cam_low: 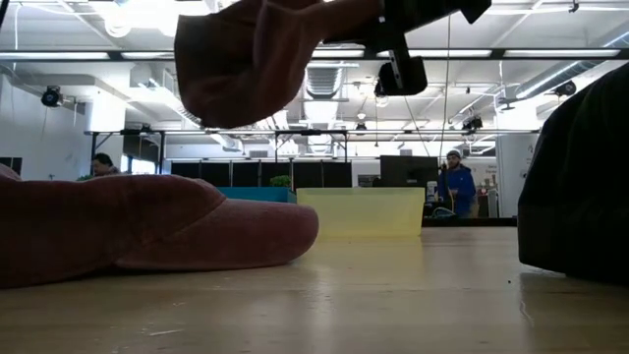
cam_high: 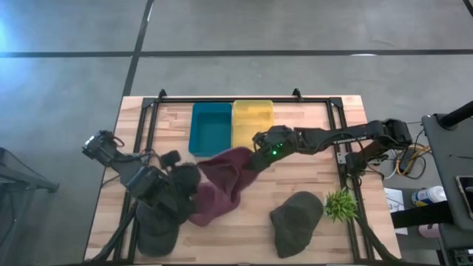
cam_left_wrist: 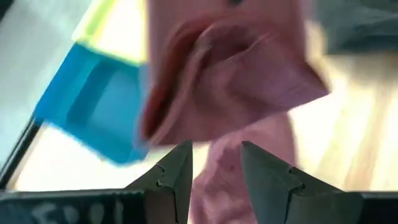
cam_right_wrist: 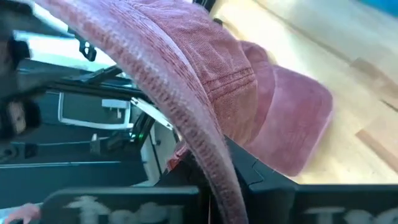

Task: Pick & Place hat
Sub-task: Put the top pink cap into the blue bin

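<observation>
My right gripper [cam_high: 256,157] is shut on a maroon hat [cam_high: 235,164] and holds it over the middle of the table; the low view shows that hat [cam_low: 251,59] in the air. A second maroon hat [cam_low: 147,231] lies flat on the wood beneath it, toward the near-left [cam_high: 209,207]. My left gripper [cam_high: 192,185] is open at that hat's left side; in its wrist view the fingers [cam_left_wrist: 180,177] stand above maroon cloth, and I cannot tell whether they touch it. A dark green hat [cam_high: 295,222] rests on the near right of the table. My right gripper pinches the lifted maroon hat by its stitched rim [cam_right_wrist: 208,158], which runs between the two fingers. The fingers come from the table's right side. The hat is lifted clear and hangs slack below and left of the gripper [cam_low: 388,29].
A blue bin [cam_high: 211,127] and a yellow bin [cam_high: 253,122] stand side by side at the far edge. Another dark hat [cam_high: 155,230] lies under the left arm at the near-left. A small green plant [cam_high: 340,205] sits by the right frame rail.
</observation>
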